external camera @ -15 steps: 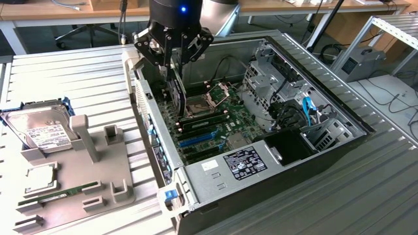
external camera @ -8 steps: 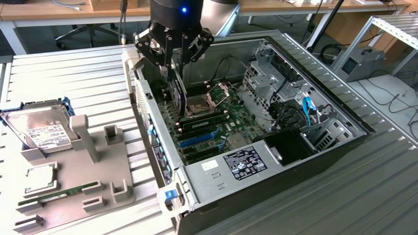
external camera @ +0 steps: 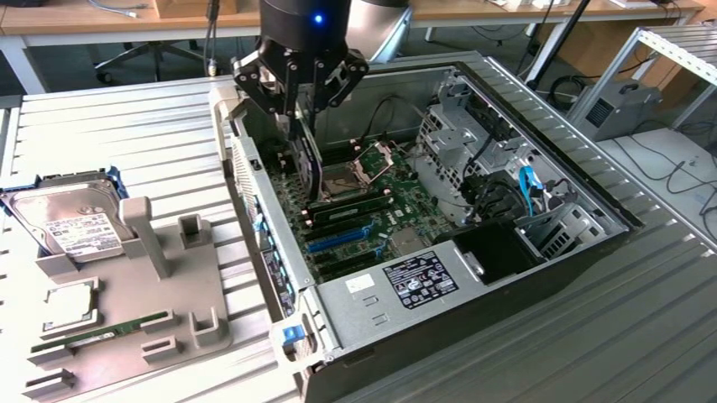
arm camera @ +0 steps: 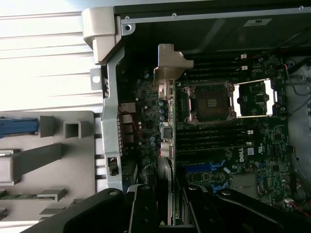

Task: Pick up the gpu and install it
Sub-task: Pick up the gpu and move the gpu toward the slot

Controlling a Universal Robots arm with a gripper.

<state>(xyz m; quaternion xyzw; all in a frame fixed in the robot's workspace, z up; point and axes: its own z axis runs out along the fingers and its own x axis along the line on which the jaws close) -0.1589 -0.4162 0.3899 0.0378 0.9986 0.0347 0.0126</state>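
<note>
Black gpu [external camera: 300,164] hangs edge-down inside the open computer case [external camera: 370,294], clamped between the fingers of the gripper [external camera: 298,105], jaws narrowed on its upper edge. It is held upright, likely so the connector edge faces the motherboard [external camera: 387,206]. Cannot tell if the lower edge touches the board. Blue slots [external camera: 336,242] lie nearby. Wrist view: silvery bracket [arm camera: 171,63] points toward the case's long dark side wall, not the back openings. Hard drive [external camera: 67,222] sits on the grey tray [external camera: 168,336], well apart.
</note>
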